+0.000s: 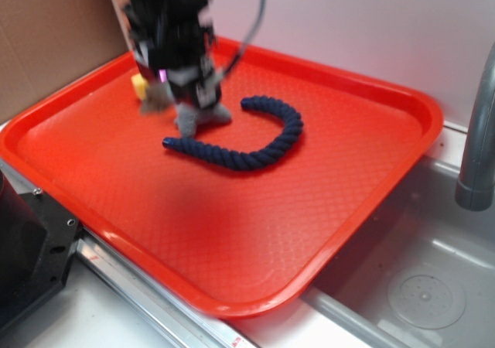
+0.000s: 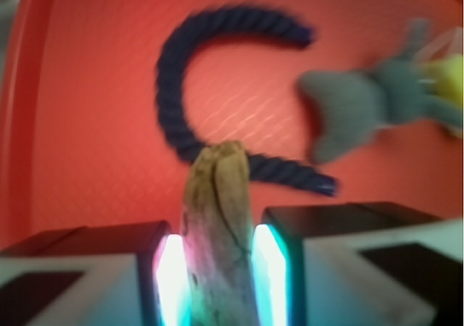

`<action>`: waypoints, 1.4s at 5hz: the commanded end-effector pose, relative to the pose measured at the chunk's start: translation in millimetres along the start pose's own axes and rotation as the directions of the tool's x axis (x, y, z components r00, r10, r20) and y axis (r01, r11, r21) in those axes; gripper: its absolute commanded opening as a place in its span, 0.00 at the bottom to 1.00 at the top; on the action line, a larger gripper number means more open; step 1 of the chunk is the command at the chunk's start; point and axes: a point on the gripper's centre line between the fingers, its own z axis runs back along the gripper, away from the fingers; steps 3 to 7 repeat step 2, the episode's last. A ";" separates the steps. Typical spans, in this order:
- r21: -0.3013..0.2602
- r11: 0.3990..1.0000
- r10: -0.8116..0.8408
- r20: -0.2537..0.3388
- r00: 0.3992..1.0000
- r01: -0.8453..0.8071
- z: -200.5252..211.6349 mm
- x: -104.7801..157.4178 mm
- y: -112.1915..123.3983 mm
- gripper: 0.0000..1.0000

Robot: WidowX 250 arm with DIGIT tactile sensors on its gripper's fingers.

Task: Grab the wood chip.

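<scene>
One tan, cracked wood chip (image 2: 217, 232), clamped between jaws

Red textured tray (image 1: 325, 209) beside a grey sink; lying on it a curved navy rope (image 1: 255, 151), a grey plush toy (image 1: 197, 116) and a yellow sponge (image 1: 139, 85)

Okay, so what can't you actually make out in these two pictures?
- Exterior view: the tan-brown wood chip is only a blur at the tip of the blurred black gripper.
- Wrist view: the chip's lower end is cut off by the bottom edge.
- Both views: the grey plush toy is motion-blurred; the yellow sponge is mostly covered.
</scene>
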 end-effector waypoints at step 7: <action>0.031 0.960 0.276 0.055 0.959 -0.278 62.9 -2.5 24.5 0.00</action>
